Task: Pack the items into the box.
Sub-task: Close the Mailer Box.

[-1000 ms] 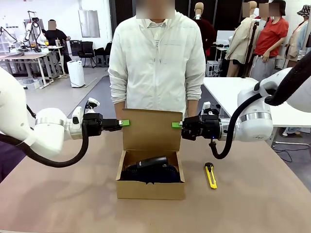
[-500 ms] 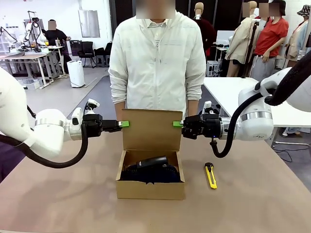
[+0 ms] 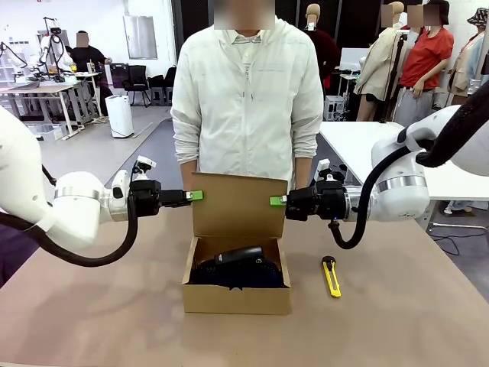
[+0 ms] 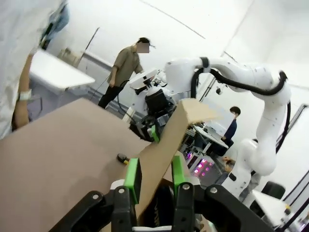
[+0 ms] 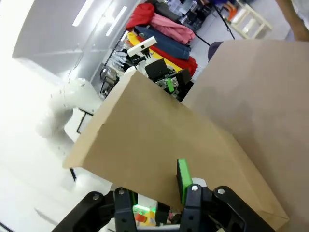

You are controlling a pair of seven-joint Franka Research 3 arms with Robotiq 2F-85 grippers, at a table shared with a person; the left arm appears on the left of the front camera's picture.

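- Box (image 3: 237,287) sits mid-table, lid flap (image 3: 238,204) standing upright at its far edge, in front of the person (image 3: 246,92).
- Navy pouch (image 3: 244,275) lies inside the box; black stapler (image 3: 238,254) rests on top of it.
- Left gripper (image 3: 195,195) clamped on the flap's left edge; green pads (image 4: 132,172) sit on either face of the cardboard.
- Right gripper (image 3: 278,200) clamped on the flap's right edge.
- Yellow utility knife (image 3: 331,276) lies on the table (image 3: 397,306), right of the box.
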